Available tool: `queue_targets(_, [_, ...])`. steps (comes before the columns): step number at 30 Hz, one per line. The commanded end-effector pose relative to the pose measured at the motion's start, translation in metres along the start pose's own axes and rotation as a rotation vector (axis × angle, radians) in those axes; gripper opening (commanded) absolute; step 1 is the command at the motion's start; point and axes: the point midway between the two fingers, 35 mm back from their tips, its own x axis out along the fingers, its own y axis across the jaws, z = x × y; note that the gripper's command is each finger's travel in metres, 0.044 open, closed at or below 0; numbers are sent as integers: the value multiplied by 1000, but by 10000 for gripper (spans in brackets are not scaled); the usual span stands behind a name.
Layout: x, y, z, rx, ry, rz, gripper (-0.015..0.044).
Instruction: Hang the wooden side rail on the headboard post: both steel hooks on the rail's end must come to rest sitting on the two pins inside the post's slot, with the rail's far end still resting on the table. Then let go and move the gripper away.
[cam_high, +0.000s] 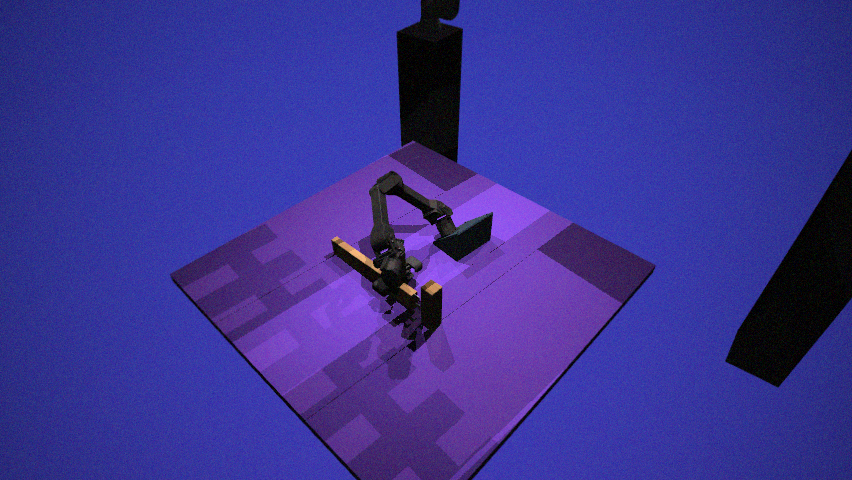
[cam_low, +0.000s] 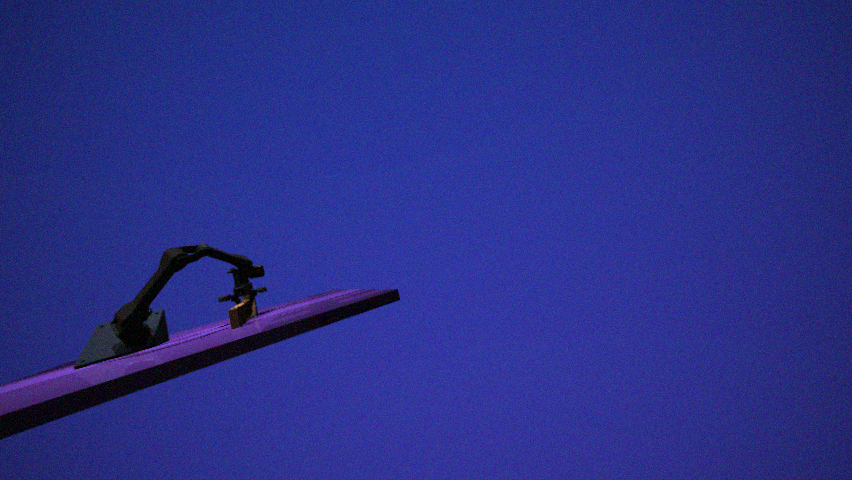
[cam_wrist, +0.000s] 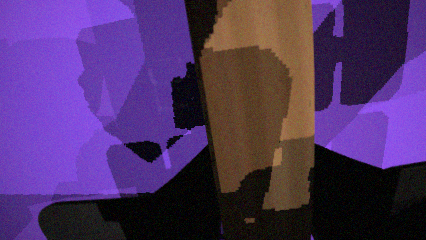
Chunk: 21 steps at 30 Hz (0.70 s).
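The wooden side rail (cam_high: 357, 258) (cam_low: 241, 313) (cam_wrist: 260, 100) is a long tan beam running beneath my gripper. Its far end appears to rest on the table, at the left in the top view. Its hook end is just left of the headboard post (cam_high: 431, 308), which stands upright. A narrow dark gap shows between their tops. My gripper (cam_high: 398, 280) (cam_low: 242, 296) (cam_wrist: 249, 145) points down and is shut on the rail, nearer its hook end than its far end. The steel hooks are too dark to make out clearly. The slot and pins are hidden.
The purple table (cam_high: 536, 316) (cam_low: 196, 342) carries patchy shadows. The arm's dark teal base plate (cam_high: 473, 239) (cam_low: 98, 347) is slanted, behind the rail in the top view. Black columns (cam_high: 429, 89) (cam_high: 792, 280) stand at the back and right, beyond the table.
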Motion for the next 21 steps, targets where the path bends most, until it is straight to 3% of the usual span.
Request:
queue_targets(1, [-2,0,-2,3,4,2,0])
queue_targets(21, [-2,1,-5,3,4,2,0])
